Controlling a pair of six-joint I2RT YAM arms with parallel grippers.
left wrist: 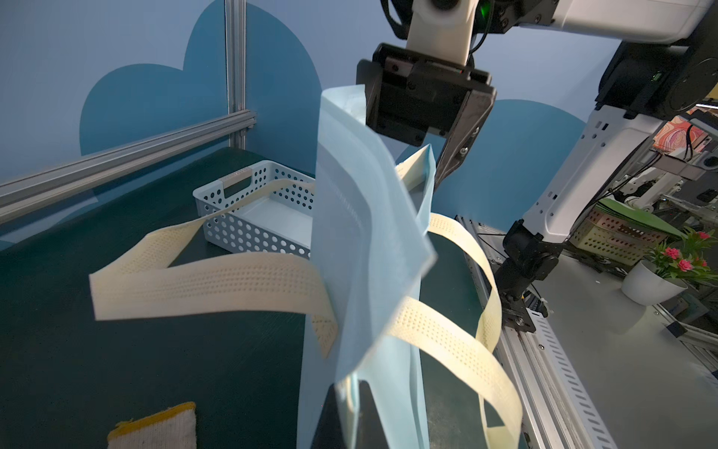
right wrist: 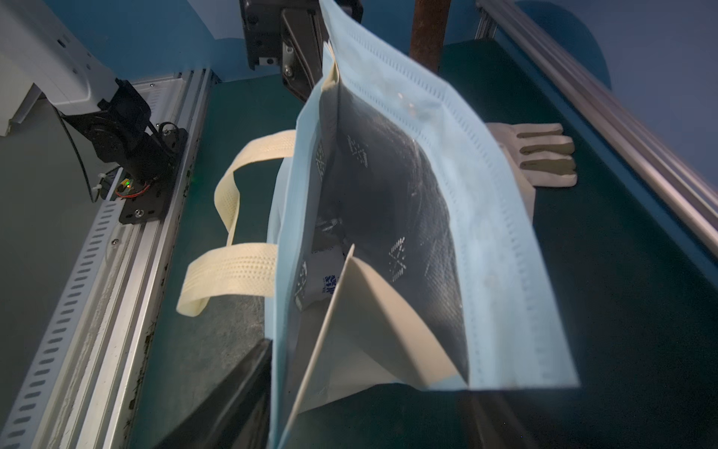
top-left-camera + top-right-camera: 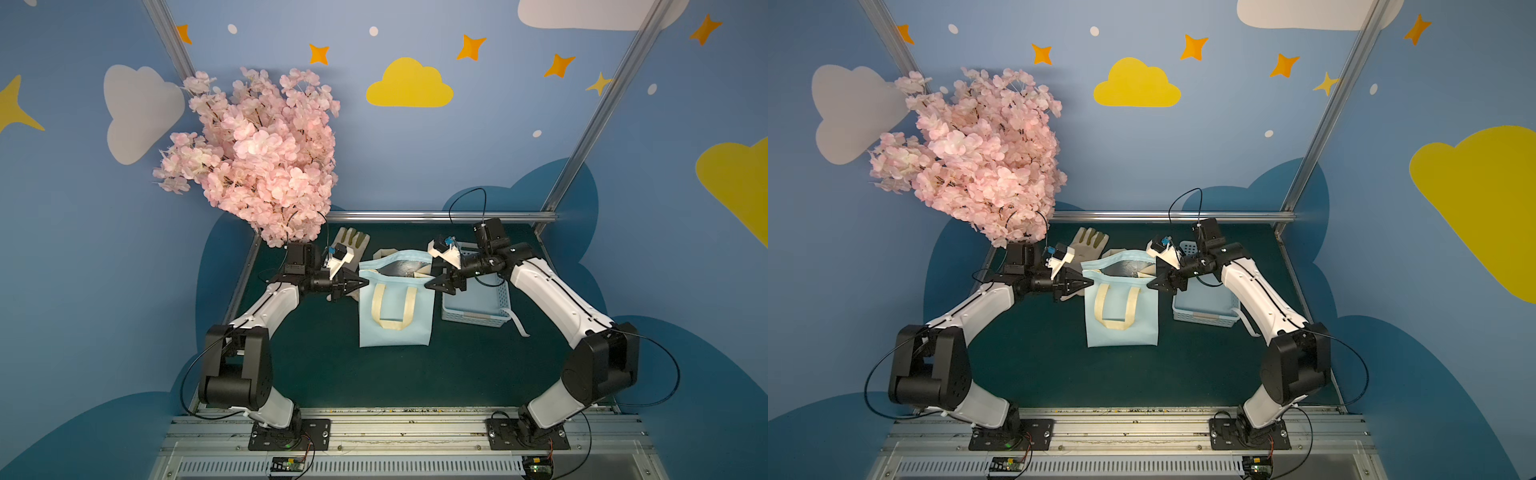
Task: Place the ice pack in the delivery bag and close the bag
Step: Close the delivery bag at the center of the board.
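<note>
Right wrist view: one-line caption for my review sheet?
Delivery bag gaping open, foil lining exposed, white printed pack inside; glove on the mat beyond.

The left arm [image 3: 266, 305] and the right arm [image 3: 548, 291] are twins: glossy white shells with a thin dark seam and small screw heads, joined by bulky matte black joint housings. Each stands on a black base plate [image 3: 289, 434] held by silver screws, with red and black wires running to a small circuit board [image 3: 291, 464] in front. Thin black cables [image 3: 182, 382] loop from the shoulders. At each wrist sits a white camera bracket [image 3: 341, 262] with a blue connector. The left gripper [image 3: 365, 283] and the right gripper [image 3: 429, 286] are black, with tapering, pointed fingers [image 1: 462, 144] carrying silver screw heads.
</note>
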